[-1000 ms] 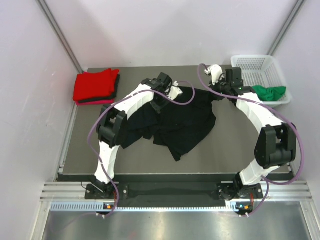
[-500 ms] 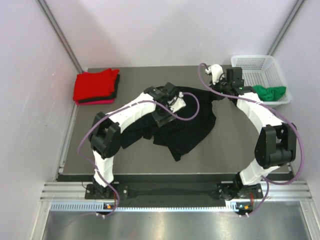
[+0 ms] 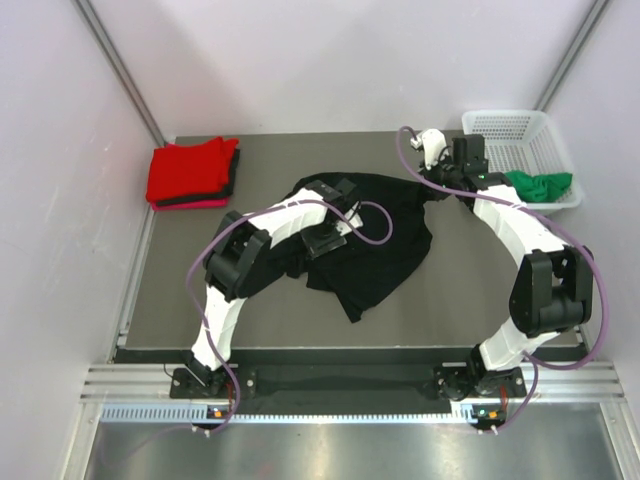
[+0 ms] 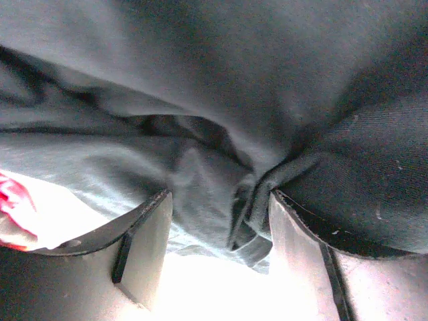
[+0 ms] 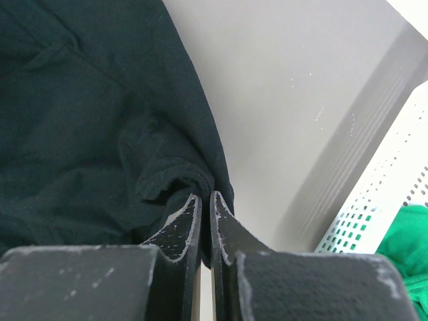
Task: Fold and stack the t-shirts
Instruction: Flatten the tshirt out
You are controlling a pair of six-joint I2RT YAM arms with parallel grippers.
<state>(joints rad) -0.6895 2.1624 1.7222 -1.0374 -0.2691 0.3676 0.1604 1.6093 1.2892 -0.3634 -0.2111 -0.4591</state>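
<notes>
Two pincers meet on one black t-shirt [image 3: 385, 250], which lies crumpled on the counter [image 3: 170, 300] beneath and between them. The left pincer [image 4: 219, 204] stands apart, its fingers [image 4: 144, 247] straddling a bunched fold of the cloth without closing on it. The right pincer [image 5: 204, 200] is pressed together on the shirt's edge, a small tuck of hem caught at its tips. Just right of that pincer, a green t-shirt [image 3: 540, 185] sits in the white basket [image 3: 515, 125]. Well left of the left pincer lies a folded red t-shirt [image 3: 185, 170], with a pink t-shirt [image 3: 195, 205] showing under it.
</notes>
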